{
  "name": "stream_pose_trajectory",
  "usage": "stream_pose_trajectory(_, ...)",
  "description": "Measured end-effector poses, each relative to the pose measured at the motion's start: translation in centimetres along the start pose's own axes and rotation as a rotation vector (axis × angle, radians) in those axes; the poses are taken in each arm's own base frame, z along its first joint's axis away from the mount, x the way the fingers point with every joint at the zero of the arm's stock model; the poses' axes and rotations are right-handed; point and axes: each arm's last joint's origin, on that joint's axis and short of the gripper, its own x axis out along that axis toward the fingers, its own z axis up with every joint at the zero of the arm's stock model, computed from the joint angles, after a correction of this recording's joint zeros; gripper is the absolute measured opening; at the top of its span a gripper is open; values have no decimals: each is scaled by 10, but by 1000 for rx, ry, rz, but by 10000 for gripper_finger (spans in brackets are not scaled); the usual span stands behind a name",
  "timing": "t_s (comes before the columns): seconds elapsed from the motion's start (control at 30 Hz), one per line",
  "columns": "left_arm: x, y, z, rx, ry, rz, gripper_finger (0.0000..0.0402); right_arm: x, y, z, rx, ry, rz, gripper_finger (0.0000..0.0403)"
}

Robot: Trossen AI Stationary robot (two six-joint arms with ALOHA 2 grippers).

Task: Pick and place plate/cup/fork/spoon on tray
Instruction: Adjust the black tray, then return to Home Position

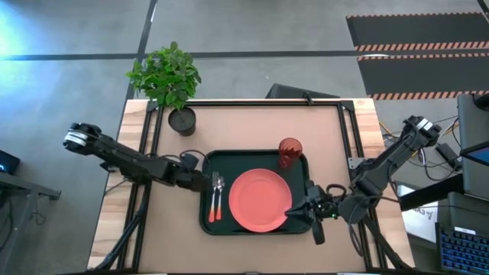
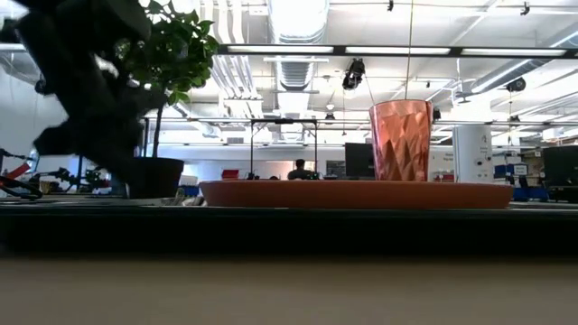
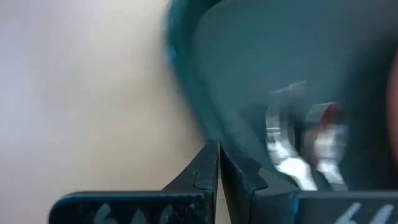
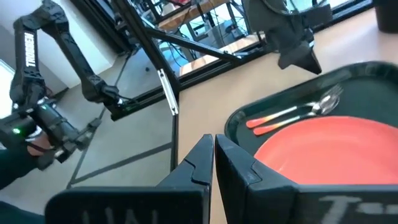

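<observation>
From above, the tray [image 1: 255, 228] lies on the worktop [image 1: 244, 126] between the two sets of jaws. The plate [image 1: 260, 200] sits in the middle of it. The cup [image 1: 289, 152] stands at the tray's far corner, nearer the right jaws [image 1: 315, 211]. The fork [image 1: 213, 197] and spoon [image 1: 220, 195] lie side by side, just in front of the left jaws [image 1: 200, 181]. Both sets of jaws are together and hold nothing. A potted plant [image 1: 170, 80] stands off the tray, on the left arm's side.

From low down, the cup [image 2: 401, 140] stands upright behind the plate [image 2: 357, 194], both inside the tray [image 2: 289, 230].

In the left wrist view, the left jaws [image 3: 218, 163] are pressed together right at the tray's rim [image 3: 186, 93], with the silver ends of the fork and spoon just ahead.

In the right wrist view, the right jaws [image 4: 213, 152] are also together, beside the tray edge [image 4: 239, 121], with the plate [image 4: 336, 149] just ahead and the fork and spoon beyond it.

All four things look to be on the tray, so the job seems done.
</observation>
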Motion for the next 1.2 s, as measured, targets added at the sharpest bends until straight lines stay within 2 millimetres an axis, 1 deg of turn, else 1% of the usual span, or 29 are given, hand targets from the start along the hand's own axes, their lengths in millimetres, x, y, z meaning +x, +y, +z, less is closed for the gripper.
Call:
stream_pose_trajectory(0.07, -10, -3, 6, 31, -25, -27, 0, -2, -1, 2, -42, -5, -3, 8)
stream_pose_trajectory(0.17, -25, 1, 13, 79, -58, -37, 0, -10, -3, 7, -107, -14, -21, 8)
stream_pose_trajectory(0.23, -38, 4, 18, 82, -72, -51, 0, -18, -6, 13, -116, -34, -35, 8)
stream_pose_trajectory(0.4, -64, 26, 26, 116, -70, -36, 0, -43, -15, 28, -164, -57, -56, 8)
stream_pose_trajectory(0.5, -78, 33, 30, 188, -91, -97, 0, -59, -20, 38, -221, -100, -68, 8)
stream_pose_trajectory(0.63, -94, 39, 36, 270, -139, -204, 0, -81, -29, 55, -275, -237, -197, 8)
stream_pose_trajectory(0.73, -103, 41, 39, 280, -175, -279, 0, -98, -36, 66, -228, -319, -247, 8)
stream_pose_trajectory(0.9, -109, 45, 41, 304, -197, -324, 0, -113, -40, 76, -134, -370, -194, 8)
stream_pose_trajectory(1.07, -114, 49, 41, 269, -154, -380, 0, -118, -41, 78, -41, -386, -167, 8)
stream_pose_trajectory(1.13, -115, 50, 41, 238, -139, -401, 0, -117, -41, 78, 56, -394, -148, 8)
stream_pose_trajectory(1.2, -118, 51, 41, 284, -139, -425, 0, -116, -41, 77, 118, -391, -137, 8)
